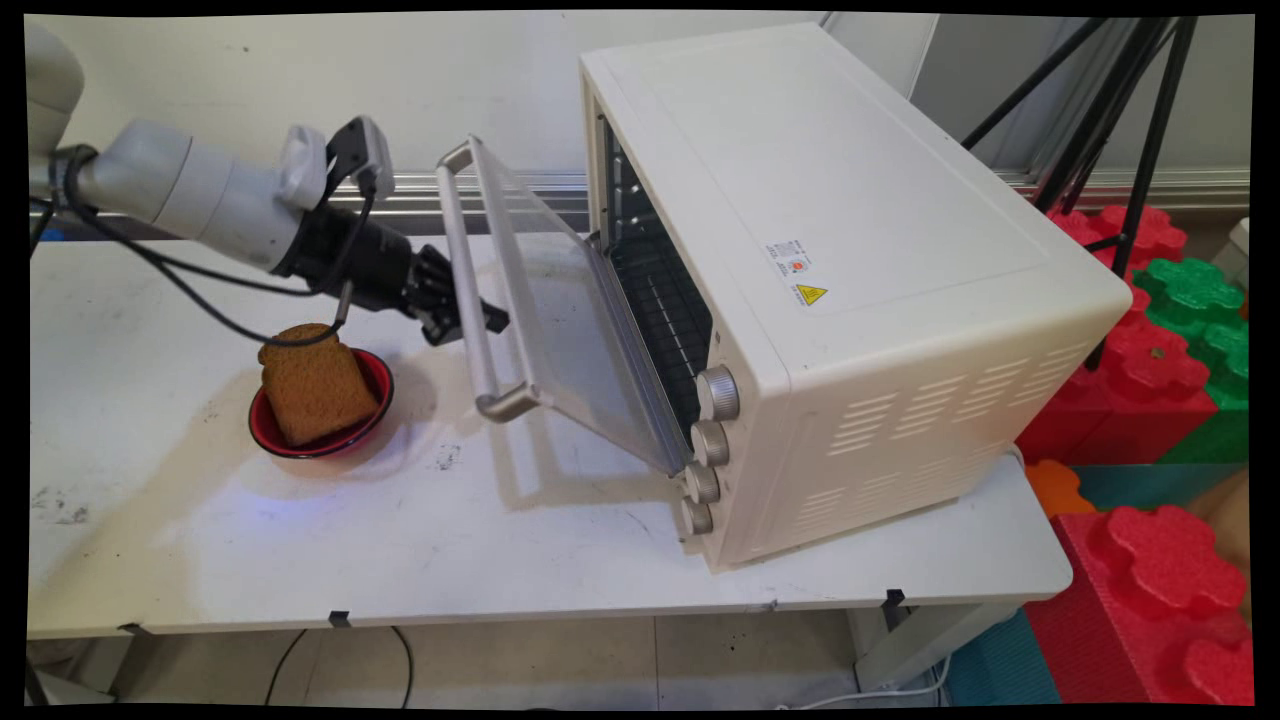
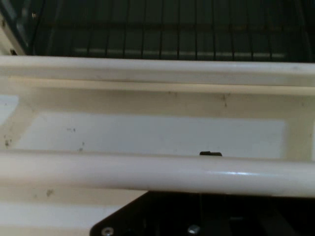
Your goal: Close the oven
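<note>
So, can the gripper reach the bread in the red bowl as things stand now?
Probably yes. The bread stands uncovered in the red bowl, just below the gripper, which is at the oven door handle. Nothing lies between them.

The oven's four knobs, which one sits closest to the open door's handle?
The topmost knob; on the oven, the other three step down away from the handle.
</note>
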Robot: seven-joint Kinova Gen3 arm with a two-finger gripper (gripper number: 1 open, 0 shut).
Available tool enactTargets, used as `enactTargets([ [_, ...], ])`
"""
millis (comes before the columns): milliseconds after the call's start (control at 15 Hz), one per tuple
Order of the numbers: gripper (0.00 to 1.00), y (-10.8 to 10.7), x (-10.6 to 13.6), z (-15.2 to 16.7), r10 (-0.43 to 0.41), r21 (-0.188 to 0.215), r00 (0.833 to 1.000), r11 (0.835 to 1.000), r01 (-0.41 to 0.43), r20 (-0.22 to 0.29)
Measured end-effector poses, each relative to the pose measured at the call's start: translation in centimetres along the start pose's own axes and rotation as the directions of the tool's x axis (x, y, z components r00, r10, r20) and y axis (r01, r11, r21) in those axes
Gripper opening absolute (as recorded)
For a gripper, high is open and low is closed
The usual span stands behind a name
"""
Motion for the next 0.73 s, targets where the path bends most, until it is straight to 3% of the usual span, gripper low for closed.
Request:
enactTargets([
  [733, 0.00, -0.6, 5.9, -0.1, -0.011, -0.025, 0.999, 1.000, 0.010, -0.053],
])
